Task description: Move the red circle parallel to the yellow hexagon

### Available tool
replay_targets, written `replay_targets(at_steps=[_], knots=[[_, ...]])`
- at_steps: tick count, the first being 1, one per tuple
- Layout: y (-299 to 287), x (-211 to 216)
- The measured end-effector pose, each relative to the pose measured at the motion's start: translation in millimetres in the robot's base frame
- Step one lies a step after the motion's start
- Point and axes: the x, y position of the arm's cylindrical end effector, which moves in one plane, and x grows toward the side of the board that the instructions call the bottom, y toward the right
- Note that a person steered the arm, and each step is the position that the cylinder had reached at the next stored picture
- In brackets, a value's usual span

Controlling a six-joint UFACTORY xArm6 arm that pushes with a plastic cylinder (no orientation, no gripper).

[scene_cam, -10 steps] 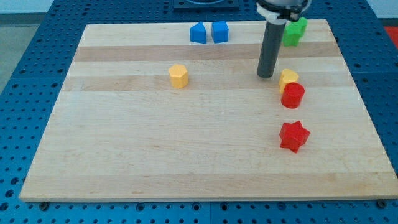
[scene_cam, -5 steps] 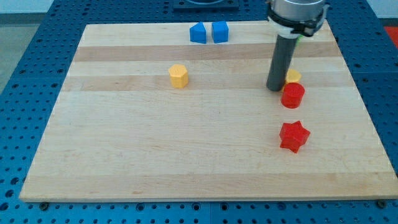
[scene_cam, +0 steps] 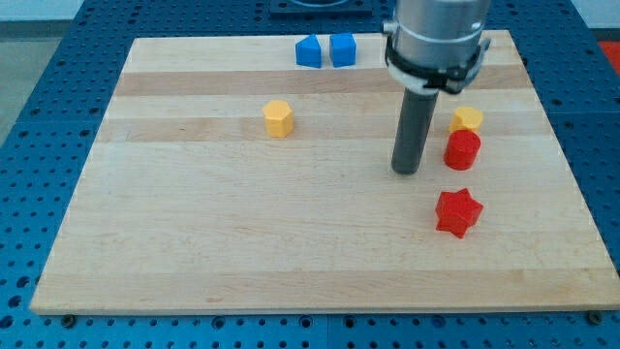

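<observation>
In the camera view, my tip (scene_cam: 406, 172) rested on the board (scene_cam: 194, 242) just left of the red circle (scene_cam: 462, 150), apart from it; there were no jaws to judge. The red circle sat near the right edge, touching a yellow block (scene_cam: 466, 119) above it. The yellow hexagon (scene_cam: 278, 118) lay left of centre, toward the top edge. A red star (scene_cam: 457, 212) sat below the circle.

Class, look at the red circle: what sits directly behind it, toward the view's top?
A yellow block sits just behind the red circle, its lower part covered, so its shape is unclear. My tip stands to the circle's left.
</observation>
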Motion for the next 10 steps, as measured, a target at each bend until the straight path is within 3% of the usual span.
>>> replay_targets(at_steps=[2, 5, 7, 10], knots=[[39, 18], [117, -17], [102, -24], [32, -35]])
